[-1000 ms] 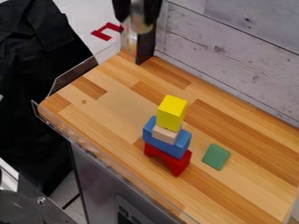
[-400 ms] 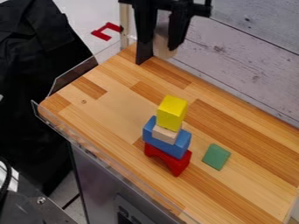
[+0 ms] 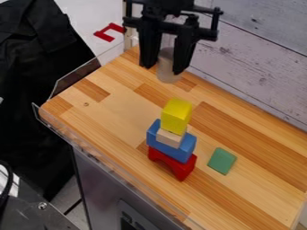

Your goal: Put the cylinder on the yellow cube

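The cylinder (image 3: 168,74), likely light, rigid and prone to swivel, hangs over the desk (image 3: 117,110), clasped by the tool (image 3: 162,69), parted to its width, best gripped by its upper sides.

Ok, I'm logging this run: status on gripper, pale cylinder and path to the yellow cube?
Black two-finger gripper closed on the pale cylinder, roughly upright. Cylinder not yet on yellow cube. Cube top bare; nothing seen in the way.
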Available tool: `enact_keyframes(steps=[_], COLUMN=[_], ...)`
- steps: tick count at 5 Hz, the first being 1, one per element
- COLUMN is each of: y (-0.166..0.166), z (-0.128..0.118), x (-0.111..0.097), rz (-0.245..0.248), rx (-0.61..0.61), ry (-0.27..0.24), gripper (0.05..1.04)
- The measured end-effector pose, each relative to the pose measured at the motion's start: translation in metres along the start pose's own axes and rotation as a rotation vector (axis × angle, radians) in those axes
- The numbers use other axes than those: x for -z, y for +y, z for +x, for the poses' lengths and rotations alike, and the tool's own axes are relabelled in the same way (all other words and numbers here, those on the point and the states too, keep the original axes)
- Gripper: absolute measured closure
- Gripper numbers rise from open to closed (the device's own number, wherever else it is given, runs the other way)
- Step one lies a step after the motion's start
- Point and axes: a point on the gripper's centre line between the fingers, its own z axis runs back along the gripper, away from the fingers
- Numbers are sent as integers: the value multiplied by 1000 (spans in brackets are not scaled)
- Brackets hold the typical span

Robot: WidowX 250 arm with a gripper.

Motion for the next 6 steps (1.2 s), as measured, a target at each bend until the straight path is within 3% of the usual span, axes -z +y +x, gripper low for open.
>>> enact_keyframes(steps=[1, 6], y=[0, -17], z=[-5, -6], x=[9, 27], rz=[4, 33], rx=[4, 47], ry=[26, 40], gripper=[605, 605])
